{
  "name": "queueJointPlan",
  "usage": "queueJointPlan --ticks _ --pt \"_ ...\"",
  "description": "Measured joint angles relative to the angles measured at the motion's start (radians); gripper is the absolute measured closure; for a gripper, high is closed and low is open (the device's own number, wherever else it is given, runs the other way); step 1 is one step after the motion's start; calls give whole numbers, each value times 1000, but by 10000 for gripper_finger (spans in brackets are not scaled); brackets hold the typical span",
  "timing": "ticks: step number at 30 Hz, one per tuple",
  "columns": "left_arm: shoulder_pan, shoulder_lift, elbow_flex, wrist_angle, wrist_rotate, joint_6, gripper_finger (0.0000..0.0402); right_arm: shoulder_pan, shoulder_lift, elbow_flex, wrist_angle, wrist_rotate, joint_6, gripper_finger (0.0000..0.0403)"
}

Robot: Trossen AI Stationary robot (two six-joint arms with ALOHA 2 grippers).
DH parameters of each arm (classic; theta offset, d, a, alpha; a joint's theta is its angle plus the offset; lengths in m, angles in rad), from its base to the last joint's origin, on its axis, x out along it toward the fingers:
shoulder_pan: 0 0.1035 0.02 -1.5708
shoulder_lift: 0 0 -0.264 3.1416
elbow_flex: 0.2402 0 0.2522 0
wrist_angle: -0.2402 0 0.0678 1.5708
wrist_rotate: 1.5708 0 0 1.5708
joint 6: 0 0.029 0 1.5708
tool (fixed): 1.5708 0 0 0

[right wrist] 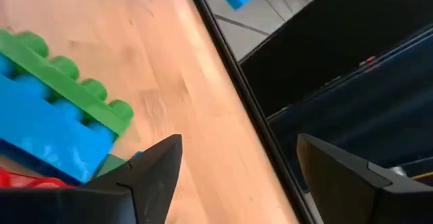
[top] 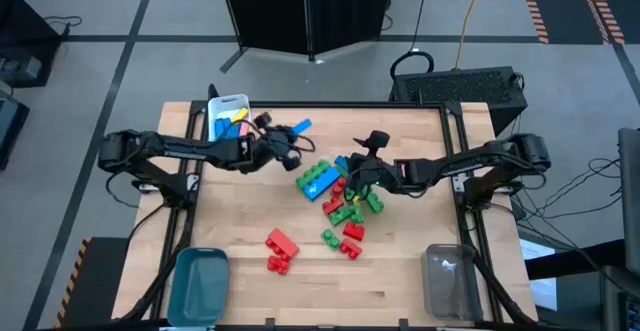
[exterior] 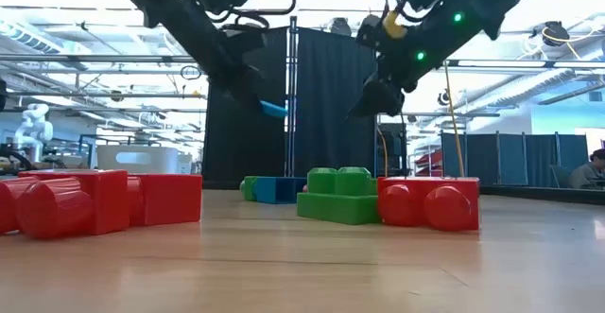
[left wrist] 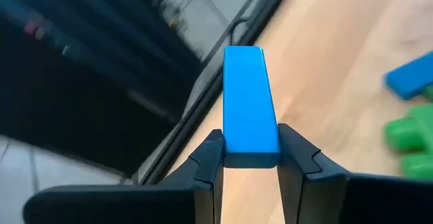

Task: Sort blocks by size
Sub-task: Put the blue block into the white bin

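While teal bin (top: pixel 199 283) sits bare, white bin (top: pixel 227 116) holds yellow blocks (top: pixel 233 118).

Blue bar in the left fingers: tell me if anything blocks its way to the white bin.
Nothing visible does. The left gripper holds the blue bar in the air, just right of the white bin, which already holds yellow and pink pieces. The block pile lies away toward the right gripper.

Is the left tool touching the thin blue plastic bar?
Touching. The left wrist view shows the left tool clamping the thin blue plastic bar between both fingers.
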Motion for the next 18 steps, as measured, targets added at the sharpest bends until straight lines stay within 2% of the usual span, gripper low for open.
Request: queueJointPlan --ticks 3,7,9,18 --pt "23 -37 1 -101 -44 -108 331 -11 -20 0 -10 -79 42 124" --pt "57 -56 0 -226 -128 -230 327 -55 -5 0 11 -312 97 128" --pt "80 -59 0 -276 -152 -294 326 -79 15 0 16 -390 103 128" --pt "206 -59 0 -519 -156 -568 324 -148 41 -1 21 -407 152 128"
